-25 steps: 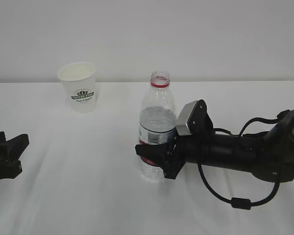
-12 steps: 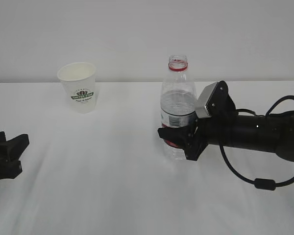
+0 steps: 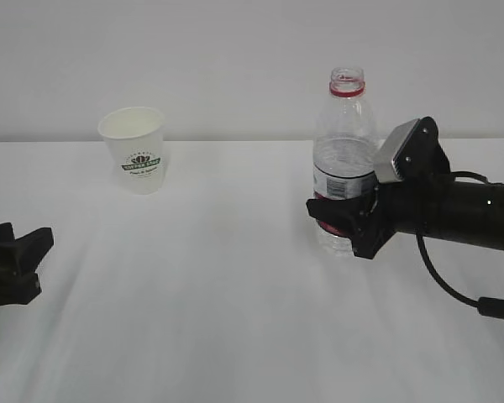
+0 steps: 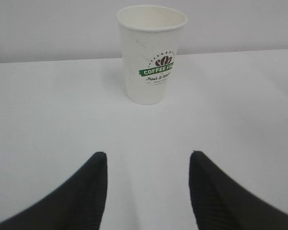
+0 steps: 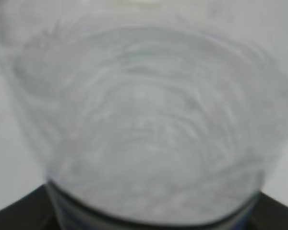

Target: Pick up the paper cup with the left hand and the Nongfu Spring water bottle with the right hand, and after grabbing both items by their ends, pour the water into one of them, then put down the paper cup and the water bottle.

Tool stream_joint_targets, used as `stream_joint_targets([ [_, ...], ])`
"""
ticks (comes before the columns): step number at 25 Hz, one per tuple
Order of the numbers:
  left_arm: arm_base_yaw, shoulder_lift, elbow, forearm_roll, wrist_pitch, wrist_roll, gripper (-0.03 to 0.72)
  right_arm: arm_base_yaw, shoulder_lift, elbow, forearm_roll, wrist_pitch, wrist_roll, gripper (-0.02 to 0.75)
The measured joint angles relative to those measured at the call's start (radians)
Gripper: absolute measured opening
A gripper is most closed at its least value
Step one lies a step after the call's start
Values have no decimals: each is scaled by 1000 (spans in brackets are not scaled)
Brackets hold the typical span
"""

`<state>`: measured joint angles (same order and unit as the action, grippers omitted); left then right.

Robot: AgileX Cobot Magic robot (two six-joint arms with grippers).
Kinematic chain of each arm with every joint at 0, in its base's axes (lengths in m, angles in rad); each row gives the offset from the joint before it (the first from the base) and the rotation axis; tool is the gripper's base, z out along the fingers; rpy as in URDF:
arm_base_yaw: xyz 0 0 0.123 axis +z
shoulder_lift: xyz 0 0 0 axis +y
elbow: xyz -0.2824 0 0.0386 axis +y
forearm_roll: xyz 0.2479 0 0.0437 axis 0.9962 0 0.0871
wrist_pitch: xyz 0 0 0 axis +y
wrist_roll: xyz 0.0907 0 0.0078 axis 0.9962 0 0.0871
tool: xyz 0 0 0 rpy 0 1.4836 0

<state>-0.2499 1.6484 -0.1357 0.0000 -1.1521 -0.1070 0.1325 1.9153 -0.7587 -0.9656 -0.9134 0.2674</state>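
Held at nine o'clock above the white surface (image 3: 193,319), the left claw (image 3: 17,260) is seen spread wide and empty. The paper cup (image 3: 134,149) is stood upright at eleven o'clock, well apart from it. At three o'clock, the Nongfu Spring water bottle (image 3: 343,151) is clamped low on its body by the right claw (image 3: 340,222), upright, with water (image 5: 144,134) inside.

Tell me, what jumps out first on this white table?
The clear, uncapped water bottle on the right, gripped around its lower part by the right arm's black tool, which holds it upright. Far off at the back left a white paper cup with a green logo stands alone. The left arm's tool sits open and empty at the left edge, facing the cup.
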Motion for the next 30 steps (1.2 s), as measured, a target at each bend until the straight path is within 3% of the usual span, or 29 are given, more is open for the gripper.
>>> stream_joint_targets([
  [10,0,63,-86,47,0,0,398,-14,-43,127,73,-76,2,460],
  [24,0,188,-230,61,0,35,452,-14,-43,134,95,-104,2,459],
  [27,21,232,-268,130,0,35,461,-14,-43,134,95,-104,2,459],
  [30,90,258,-294,253,0,14,463,-14,-43,134,95,-104,2,459],
])
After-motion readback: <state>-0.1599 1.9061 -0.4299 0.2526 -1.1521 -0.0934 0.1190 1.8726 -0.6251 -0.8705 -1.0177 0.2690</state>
